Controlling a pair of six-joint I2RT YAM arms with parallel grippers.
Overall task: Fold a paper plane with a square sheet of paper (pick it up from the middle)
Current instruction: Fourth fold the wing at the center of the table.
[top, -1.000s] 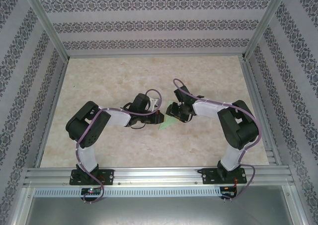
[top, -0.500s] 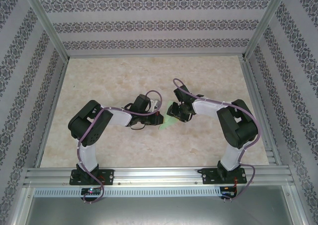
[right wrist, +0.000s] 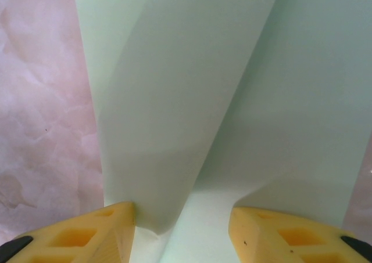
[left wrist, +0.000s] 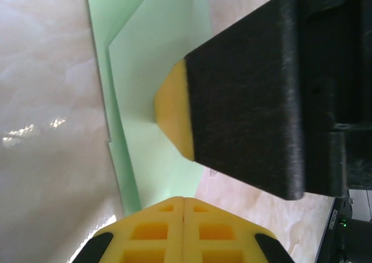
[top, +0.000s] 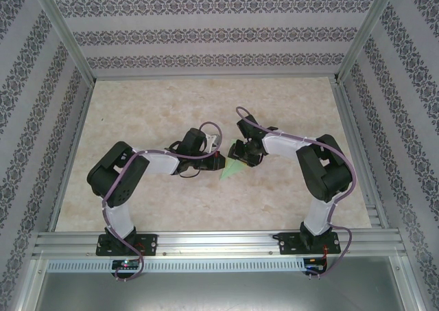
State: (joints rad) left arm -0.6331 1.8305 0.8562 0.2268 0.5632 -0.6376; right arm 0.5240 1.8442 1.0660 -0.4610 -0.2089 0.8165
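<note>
From above, the left claw (top: 218,162) and the right claw (top: 240,153) meet tip to tip near the middle of the table (top: 158,105). The green paper (top: 232,171) lies folded under and between them. Only a small wedge of it shows, pointing toward the arms' bases; the right claw covers the rest. Bare table lies open on every side of the pair, and its edges are well apart from them. From this height we cannot tell how either claw's fingers stand.

In the left wrist view, the left claw (left wrist: 183,204) has its yellow pads pressed together, with only a seam between them. Its tip sits at the paper's (left wrist: 145,71) near edge, and we cannot tell whether any paper is caught in that seam. The paper shows two overlapping layers with straight edges, and the table (left wrist: 46,100) is bare to the left. A black finger (left wrist: 244,100) of the right claw, tipped in yellow, touches the paper.

In the right wrist view, the right claw (right wrist: 183,219) is spread, with one yellow finger (right wrist: 107,231) at each lower corner. The paper (right wrist: 174,100) passes between them, creased lengthwise, with the fold end just beside the left finger. Its outer edges are cut off at the top and right. A strip of table (right wrist: 40,100) shows on the left.
</note>
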